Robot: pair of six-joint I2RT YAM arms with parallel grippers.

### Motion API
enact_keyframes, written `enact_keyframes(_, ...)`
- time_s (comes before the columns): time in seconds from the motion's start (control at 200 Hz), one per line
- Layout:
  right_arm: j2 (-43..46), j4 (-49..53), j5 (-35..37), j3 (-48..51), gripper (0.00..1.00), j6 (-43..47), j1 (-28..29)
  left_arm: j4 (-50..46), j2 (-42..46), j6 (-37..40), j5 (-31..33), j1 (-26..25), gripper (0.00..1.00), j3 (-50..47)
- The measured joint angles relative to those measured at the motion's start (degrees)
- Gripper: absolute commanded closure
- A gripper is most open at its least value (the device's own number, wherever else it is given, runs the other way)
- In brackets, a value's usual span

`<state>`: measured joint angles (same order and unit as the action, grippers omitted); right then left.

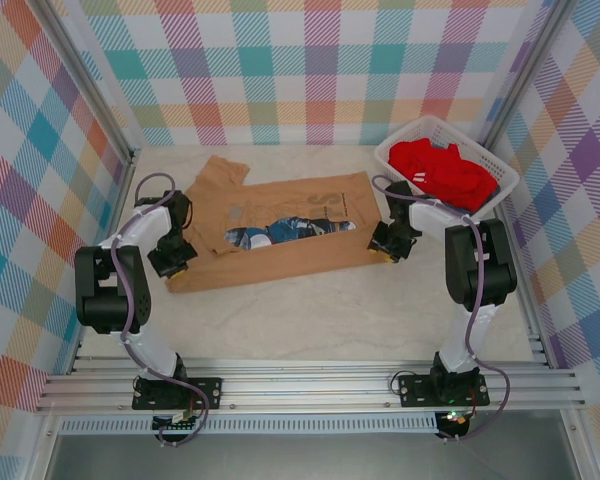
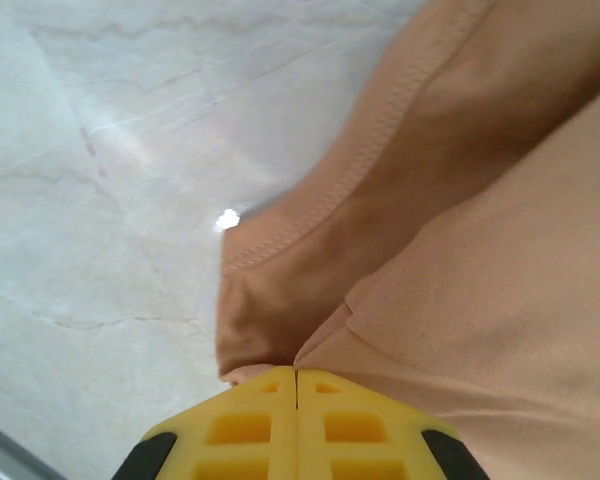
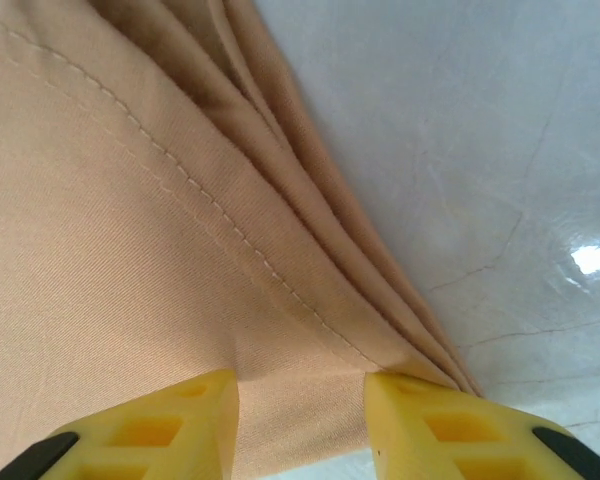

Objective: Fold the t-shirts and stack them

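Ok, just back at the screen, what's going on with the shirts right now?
Both arms are on the tan-orange cloth t-shirt with the blue print, spread partly folded on the pale table. The left gripper is shut on its left edge; the right gripper straddles its right edge, jaws apart, not clamped. The bright red t-shirt sits crumpled in the white plastic lattice basket, far right, not yet folded.

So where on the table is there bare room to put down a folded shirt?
The widest bare patch is the near strip of table, between the tan-orange t-shirt and the arm bases. A narrower one runs behind the shirt, along the back wall. Crowded: the left pincer and right pincer at its ends, and the basket corner.
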<state>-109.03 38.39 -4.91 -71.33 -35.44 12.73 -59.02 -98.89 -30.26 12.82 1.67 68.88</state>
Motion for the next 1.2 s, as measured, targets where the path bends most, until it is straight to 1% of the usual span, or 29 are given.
enact_keyframes(0.07,-0.02,0.13,0.13,0.0,0.61,0.42,0.0,-0.87,-0.22,0.35,0.2,0.74,1.0,0.66)
enact_keyframes(0.105,-0.02,0.17,0.22,-0.02,0.61,0.46,0.0,-1.27,-0.63,0.57,0.22,0.9,0.97,1.31)
enact_keyframes(0.15,-0.02,0.2,0.24,-0.02,0.61,0.61,0.0,-1.73,-1.53,0.79,0.26,0.94,0.89,2.47)
enact_keyframes(0.18,-0.02,0.22,0.24,-0.02,0.61,0.66,0.0,-1.95,-2.14,0.98,0.33,0.94,0.8,3.1)
enact_keyframes(0.21,-0.02,0.22,0.22,-0.02,0.61,0.76,0.0,-2.12,-2.75,1.14,0.44,0.94,0.69,3.54)
enact_keyframes(0.235,-0.02,0.22,0.22,-0.02,0.6,0.83,0.0,-2.19,-3.1,1.25,0.63,0.94,0.65,3.65)
enact_keyframes(0.265,-0.02,0.22,0.22,-0.02,0.6,0.87,0.0,-2.36,-3.34,1.11,0.92,0.98,0.63,3.65)
enact_keyframes(0.43,0.0,0.39,0.17,-0.15,0.59,1.49,0.0,-3.45,-2.78,0.17,2.58,1.01,0.6,3.39)
enact_keyframes(0.495,0.13,0.72,0.24,-0.26,0.58,1.66,0.0,-3.48,-0.81,-0.9,2.62,1.01,0.62,2.16)
enact_keyframes(0.63,1.77,2.03,0.48,-0.26,0.58,1.68,-0.02,-3.48,6.95,-4.57,-1.22,0.98,0.62,-2.8)
enact_keyframes(0.7,2.84,2.25,0.42,-0.26,0.58,1.68,-0.02,-2.95,8.85,-5.99,-3.67,0.98,0.63,-5.22)
enact_keyframes(0.815,3.41,2.12,0.09,-0.26,0.6,1.68,-0.02,-0.09,7.74,-7.56,-8.66,0.98,0.67,-8.41)
enact_keyframes(0.905,3.41,1.62,-0.5,-0.26,0.61,1.73,-0.02,1.88,5.68,-8.5,-10.73,0.98,0.69,-8.66)
enact_keyframes(1.035,3.04,1.09,-1.57,-0.52,0.62,1.95,-0.02,4.44,3.96,-10.21,-11.3,0.98,0.7,-8.66)
enact_keyframes(1.2,0.35,0.61,-1.7,-2.29,0.63,2.08,-0.02,6.6,3.69,-12.72,-9.99,1.05,0.71,-9.05)
